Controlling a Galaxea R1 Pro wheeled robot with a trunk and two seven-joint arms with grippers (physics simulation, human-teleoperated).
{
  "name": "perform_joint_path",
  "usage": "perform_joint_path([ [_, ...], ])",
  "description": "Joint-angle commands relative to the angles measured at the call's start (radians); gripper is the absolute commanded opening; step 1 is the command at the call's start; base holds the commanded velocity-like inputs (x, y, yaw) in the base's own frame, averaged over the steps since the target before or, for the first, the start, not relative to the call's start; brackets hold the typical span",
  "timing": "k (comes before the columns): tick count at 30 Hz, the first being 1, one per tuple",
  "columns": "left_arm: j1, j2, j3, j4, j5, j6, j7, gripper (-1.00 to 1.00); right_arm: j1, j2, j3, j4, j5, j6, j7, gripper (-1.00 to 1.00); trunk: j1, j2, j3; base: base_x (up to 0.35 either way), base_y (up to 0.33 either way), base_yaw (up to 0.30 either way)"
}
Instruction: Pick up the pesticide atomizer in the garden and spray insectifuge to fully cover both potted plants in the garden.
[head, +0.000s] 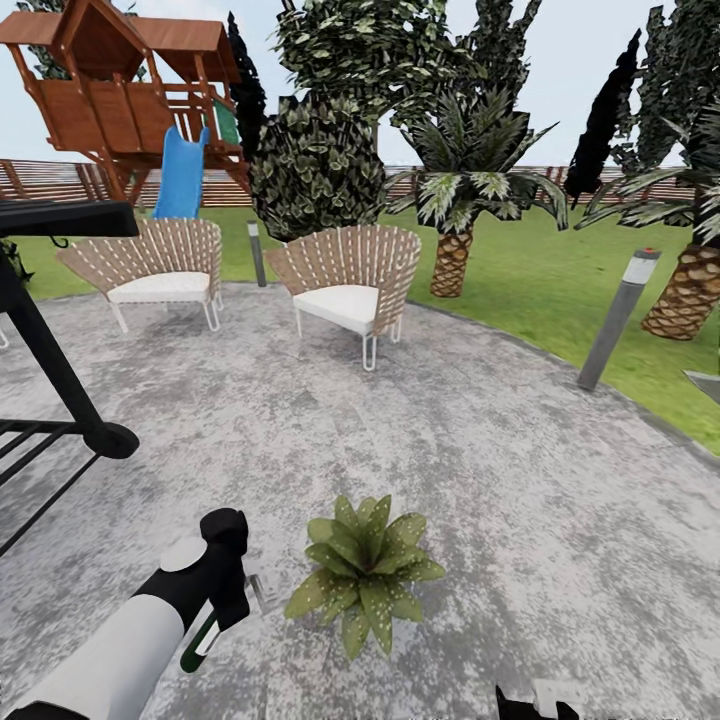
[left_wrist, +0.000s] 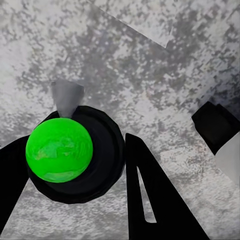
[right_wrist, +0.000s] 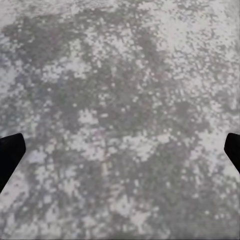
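Note:
My left gripper (head: 228, 598) is low at the left of the patio and shut on the pesticide atomizer (head: 201, 641). The atomizer's dark-green body pokes out below the fingers and its whitish trigger head (head: 262, 590) points toward the plant. In the left wrist view the atomizer (left_wrist: 59, 149) appears end-on as a bright green round between the black fingers (left_wrist: 150, 200), with its grey nozzle (left_wrist: 67, 97) beyond. One potted plant (head: 365, 572), a rosette of light-green speckled leaves, stands just right of that gripper. My right gripper (right_wrist: 120, 150) is open over bare patio and shows at the bottom edge (head: 530, 705).
The garden has a round grey stone patio (head: 480, 470) ringed by lawn (head: 560, 270). Two wicker chairs (head: 345, 280) stand at the back. A black metal frame (head: 60, 390) is at the left, a grey bollard light (head: 615, 320) at the right. Palms, a wooden play tower and a slat fence lie beyond.

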Motion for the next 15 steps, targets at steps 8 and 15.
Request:
perform_joint_path([
  [8,0.0,0.0,-0.004,-0.001,-0.003,0.01,-0.008,-1.0,-0.001,-0.001,-0.009,0.0,0.01,-0.005,-0.002,1.0,0.0,0.0,-0.001,0.018,0.159,-0.005],
  [15,0.0,-0.001,-0.003,-0.001,-0.003,0.01,-0.009,-1.0,-0.001,-0.001,-0.009,0.0,0.01,-0.004,-0.001,1.0,0.0,0.0,-0.001,0.001,0.014,-0.136],
])
